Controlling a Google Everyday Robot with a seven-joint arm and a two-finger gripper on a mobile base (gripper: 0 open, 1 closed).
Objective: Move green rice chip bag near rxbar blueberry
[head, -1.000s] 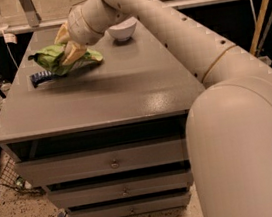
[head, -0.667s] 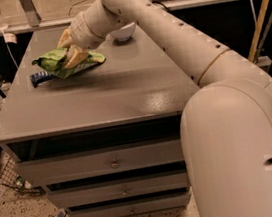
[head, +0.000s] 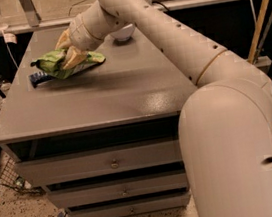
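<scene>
Presently located over the far-left portion of the worktop (head: 99, 100): gripper (head: 66, 53), at the end of the arm (head: 177, 39).

Gripper state: half open, letting go of the green rice chip bag (head: 54, 66). Tan fingers (head: 75, 57) at the crinkled right-hand part of the bag.

Arm routing: enters from the lower right foreground, rises across the right side of the worktop, then bends left toward the bag. Covers much of the right half of the view.

Bag position: far-left area of the worktop, close to the left edge, lying roughly level and low over the surface. Shadow visible directly beneath and to the right. Contact between bag underside and worktop: cannot tell.

Rxbar blueberry (head: 38, 79) position: flat on the worktop at the bag's lower-left side. Only the dark navy left end visible; remainder hidden under the bag. Bag overlaps the bar as seen from the camera; actual contact between the two: cannot tell.

White bowl (head: 124, 32): at the far edge of the worktop, behind the arm, partly hidden by it, well apart from the bag.

Drawers (head: 114, 162): stacked below the worktop, each with a small centre knob, all closed.
</scene>
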